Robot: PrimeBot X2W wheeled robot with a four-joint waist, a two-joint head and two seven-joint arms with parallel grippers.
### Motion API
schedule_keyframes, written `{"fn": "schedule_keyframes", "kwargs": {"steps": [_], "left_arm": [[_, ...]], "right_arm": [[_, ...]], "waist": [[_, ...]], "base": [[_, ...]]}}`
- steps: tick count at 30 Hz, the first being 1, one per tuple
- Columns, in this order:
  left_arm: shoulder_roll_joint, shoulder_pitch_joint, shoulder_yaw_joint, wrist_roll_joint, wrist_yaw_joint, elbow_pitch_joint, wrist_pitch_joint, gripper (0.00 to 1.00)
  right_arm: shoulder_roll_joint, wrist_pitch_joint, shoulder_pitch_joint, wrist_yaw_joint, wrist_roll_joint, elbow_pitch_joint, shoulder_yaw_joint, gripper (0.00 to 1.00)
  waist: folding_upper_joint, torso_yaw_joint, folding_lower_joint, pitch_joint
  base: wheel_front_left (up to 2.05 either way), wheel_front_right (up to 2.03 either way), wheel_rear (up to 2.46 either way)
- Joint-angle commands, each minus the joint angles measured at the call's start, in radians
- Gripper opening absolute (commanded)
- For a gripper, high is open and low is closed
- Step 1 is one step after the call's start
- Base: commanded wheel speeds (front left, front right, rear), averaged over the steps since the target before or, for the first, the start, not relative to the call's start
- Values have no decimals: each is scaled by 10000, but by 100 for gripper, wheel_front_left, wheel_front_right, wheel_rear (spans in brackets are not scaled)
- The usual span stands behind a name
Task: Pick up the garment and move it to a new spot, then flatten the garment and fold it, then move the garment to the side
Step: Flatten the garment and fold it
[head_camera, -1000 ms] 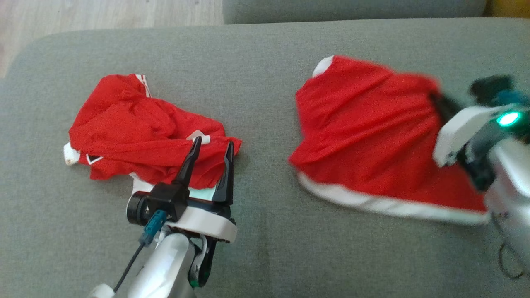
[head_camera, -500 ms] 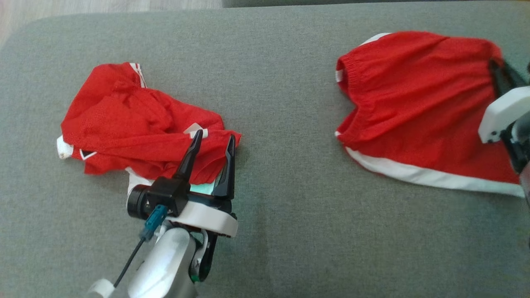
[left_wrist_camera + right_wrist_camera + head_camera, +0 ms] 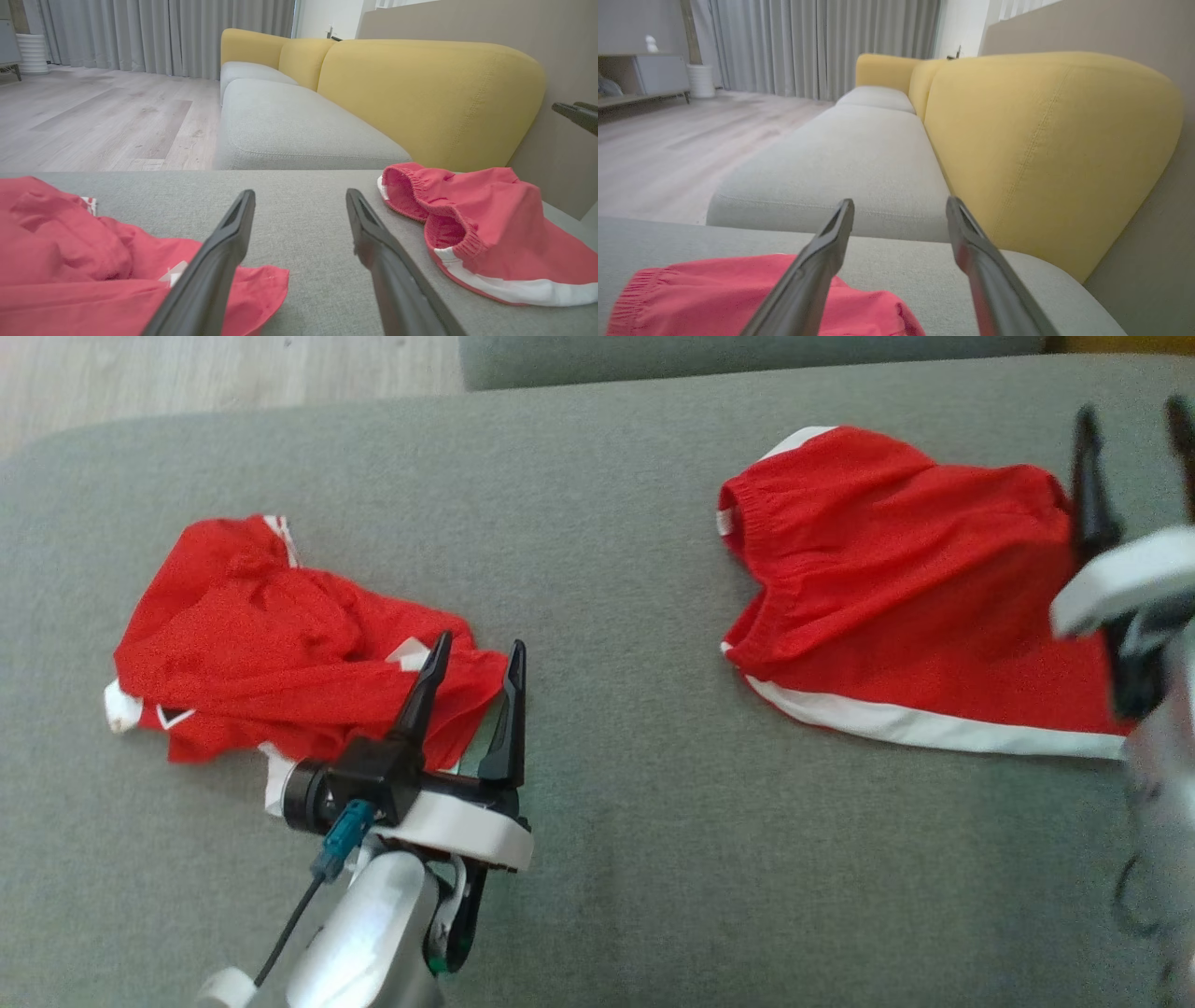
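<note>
Sofa seat (image 3: 607, 523) carries the red shorts (image 3: 896, 607) on its right half, lying lengthwise left to right, waistband (image 3: 739, 513) leftward. My right tool (image 3: 1131, 439), spread wide and empty, stands at their right end, nearer than my left tool (image 3: 478, 653), also wide and empty.

Red mesh shorts (image 3: 896, 616) with a white edge band, lying on the grey fabric cushion (image 3: 607, 877).
They lie fairly flat with soft wrinkles, elastic waistband gaping toward the left; well apart to the left sits a crumpled red-and-white garment (image 3: 280, 672), possibly a jersey.
</note>
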Motion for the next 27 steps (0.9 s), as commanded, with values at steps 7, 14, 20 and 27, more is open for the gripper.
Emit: {"fn": "schedule_keyframes", "kwargs": {"steps": [7,14,20,27], "left_arm": [[22,96,530,-1,-15,-369,-93,100],[22,280,668,70,-81,-497,-93,100],[22,199,719,172,-148,-474,-93,100],[22,7,648,235,-199,-415,-93,100]], "right_arm": [[1626,-107,3155,-7,-524,-3273,-691,100],[2351,-107,5554,-7,-469,-4698,-932,100],[2382,-108,5757,-7,-18,-4661,-945,100],[2384,256,5214,-7,-189,-3368,-1892,100]], "waist": [[0,-580,0,-465],[0,-1055,0,-497],[0,-1295,0,-353],[0,-1219,0,-70]], "base": [[0,0,0],[0,0,0],[0,0,0],[0,0,0]]}}
